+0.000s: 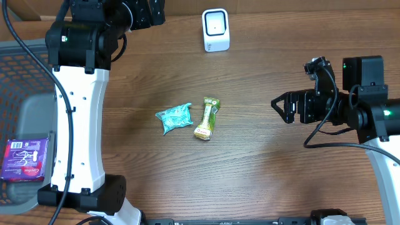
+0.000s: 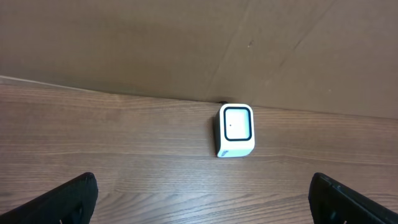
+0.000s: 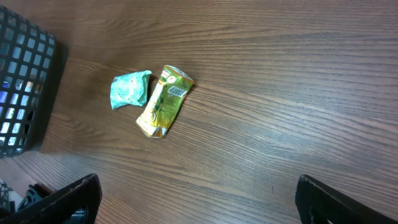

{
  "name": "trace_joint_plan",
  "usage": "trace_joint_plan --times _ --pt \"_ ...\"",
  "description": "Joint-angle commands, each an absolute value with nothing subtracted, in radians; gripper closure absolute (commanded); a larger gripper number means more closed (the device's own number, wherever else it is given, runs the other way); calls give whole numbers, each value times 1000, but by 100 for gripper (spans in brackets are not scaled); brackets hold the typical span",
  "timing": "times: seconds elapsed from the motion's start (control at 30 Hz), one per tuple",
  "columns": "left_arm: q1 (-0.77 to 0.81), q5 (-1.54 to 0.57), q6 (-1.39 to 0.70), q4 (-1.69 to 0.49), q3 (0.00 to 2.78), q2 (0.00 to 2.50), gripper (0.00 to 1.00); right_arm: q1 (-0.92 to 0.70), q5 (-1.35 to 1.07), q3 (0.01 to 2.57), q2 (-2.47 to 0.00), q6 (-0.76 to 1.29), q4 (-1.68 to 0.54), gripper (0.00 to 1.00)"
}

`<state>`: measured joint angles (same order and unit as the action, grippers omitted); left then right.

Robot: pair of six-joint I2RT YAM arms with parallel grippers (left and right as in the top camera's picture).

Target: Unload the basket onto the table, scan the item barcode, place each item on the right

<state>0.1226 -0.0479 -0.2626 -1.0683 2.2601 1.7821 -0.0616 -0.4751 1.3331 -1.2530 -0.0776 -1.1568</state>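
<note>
Showing wood-grain table [image 1: 262, 169] | cardboard wall [image 2: 124, 43] behind scanner [image 2: 236, 130] | left gripper [image 2: 205, 208], right gripper [image 3: 196, 202] spread

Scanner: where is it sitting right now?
In the overhead view the white scanner stands at the table's far edge, near centre, by the cardboard wall, well beyond the teal packet and green packet.

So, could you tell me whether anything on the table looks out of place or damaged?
Nothing stands out. The teal packet and the green packet lie side by side in the middle, a little crumpled but unspilled, and the scanner stands upright at the back.
</note>
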Motion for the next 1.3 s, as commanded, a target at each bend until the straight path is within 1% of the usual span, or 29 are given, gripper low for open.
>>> trace_joint_plan --times 0.0,0.9,1.27 --pt "122 -41 -262 -1062 2281 1752 0 -66 -489 1349 -1252 -75 -1155 0" --pt "121 20 -267 -1107 2281 1752 0 -66 -492 1348 -1252 -75 -1173 0" --pt "122 18 -339 -1076 2281 1752 0 -66 -492 1348 -1253 -75 -1183 0"
